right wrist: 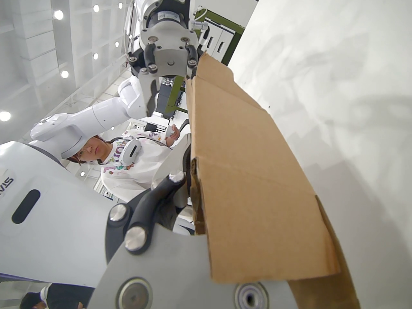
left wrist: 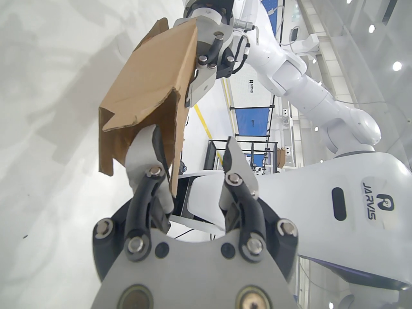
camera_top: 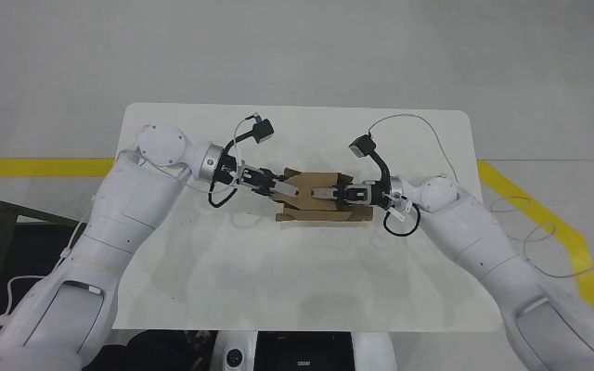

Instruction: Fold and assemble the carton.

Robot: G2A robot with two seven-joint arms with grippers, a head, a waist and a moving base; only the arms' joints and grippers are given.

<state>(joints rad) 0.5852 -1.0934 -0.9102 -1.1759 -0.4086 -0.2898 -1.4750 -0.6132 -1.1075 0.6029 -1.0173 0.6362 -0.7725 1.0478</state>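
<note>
A brown cardboard carton [camera_top: 316, 197], partly folded, is held in the air above the middle of the white table [camera_top: 186, 278] between both grippers. My left gripper [camera_top: 283, 188] is at its left end and open. In the left wrist view one finger [left wrist: 145, 155] is inside the carton [left wrist: 145, 88], the other finger [left wrist: 235, 159] is outside, and a side panel stands loosely between them. My right gripper [camera_top: 323, 193] is at the other end, shut on a carton wall [right wrist: 251, 175]. One of its fingers [right wrist: 167, 188] shows and the other is hidden behind the cardboard. The left wrist view shows that right gripper [left wrist: 193, 94] against the far panel.
A thin cable [camera_top: 418, 121] loops over the table's far right part from the right arm. Yellow floor tape [camera_top: 56, 167] runs beyond both table ends. Bare table surface lies in front of and behind the carton.
</note>
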